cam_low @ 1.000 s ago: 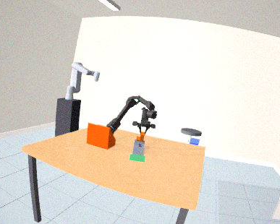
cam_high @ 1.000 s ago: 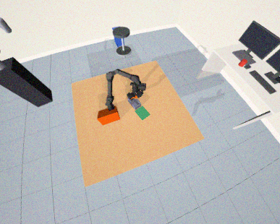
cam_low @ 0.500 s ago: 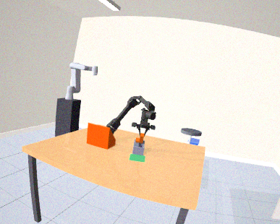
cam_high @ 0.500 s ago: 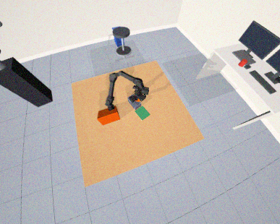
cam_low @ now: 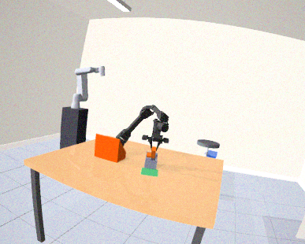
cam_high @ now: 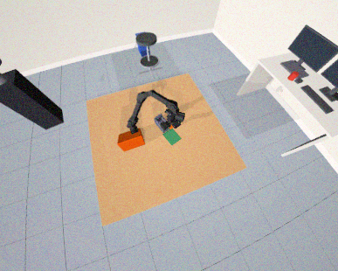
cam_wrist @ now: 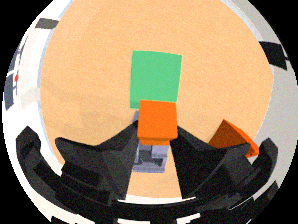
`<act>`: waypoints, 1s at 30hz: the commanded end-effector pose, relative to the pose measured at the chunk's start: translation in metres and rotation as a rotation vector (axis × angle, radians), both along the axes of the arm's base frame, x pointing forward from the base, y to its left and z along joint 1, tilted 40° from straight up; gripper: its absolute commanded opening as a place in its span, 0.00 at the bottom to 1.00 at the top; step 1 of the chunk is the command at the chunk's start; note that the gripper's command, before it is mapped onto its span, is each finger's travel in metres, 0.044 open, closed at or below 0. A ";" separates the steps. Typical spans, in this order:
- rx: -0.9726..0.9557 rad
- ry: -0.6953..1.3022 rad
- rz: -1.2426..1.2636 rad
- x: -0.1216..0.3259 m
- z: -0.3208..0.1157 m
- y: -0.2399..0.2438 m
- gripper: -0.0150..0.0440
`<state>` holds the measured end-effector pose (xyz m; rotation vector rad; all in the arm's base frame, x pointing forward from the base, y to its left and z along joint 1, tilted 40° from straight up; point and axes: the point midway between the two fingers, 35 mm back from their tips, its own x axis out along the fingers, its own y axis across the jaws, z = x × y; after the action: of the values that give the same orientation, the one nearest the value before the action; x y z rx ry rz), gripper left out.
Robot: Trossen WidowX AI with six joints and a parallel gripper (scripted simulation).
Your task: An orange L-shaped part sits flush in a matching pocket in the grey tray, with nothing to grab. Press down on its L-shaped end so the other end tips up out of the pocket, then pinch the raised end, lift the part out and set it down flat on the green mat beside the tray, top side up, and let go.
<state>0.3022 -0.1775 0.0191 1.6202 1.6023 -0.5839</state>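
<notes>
1. Orange L-shaped part — pinched between the fingers of the gripper, out of the pocket, above the grey tray.
2. Green mat — beside the tray, on the wooden table; part not set down there.
3. Black arm bent over the tray, gripper pointing down.
4. Orange block near the arm's foot.

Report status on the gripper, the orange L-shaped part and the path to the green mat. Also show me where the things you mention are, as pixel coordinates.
Black parallel-jaw gripper [cam_low: 154,149] [cam_wrist: 154,125] shut on orange L-shaped part [cam_low: 154,153] [cam_wrist: 157,119]. Part out of its pocket. Nothing seen blocking green square mat [cam_high: 172,136] [cam_low: 150,171] [cam_wrist: 156,76].
</notes>
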 end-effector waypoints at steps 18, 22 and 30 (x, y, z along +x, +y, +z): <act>-0.004 0.000 0.006 0.004 -0.036 -0.037 0.25; -0.004 -0.001 0.006 0.005 -0.041 -0.033 0.25; -0.003 -0.001 0.006 0.006 -0.051 -0.026 0.25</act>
<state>0.3077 -0.2066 -0.0278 1.6043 1.6049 -0.5796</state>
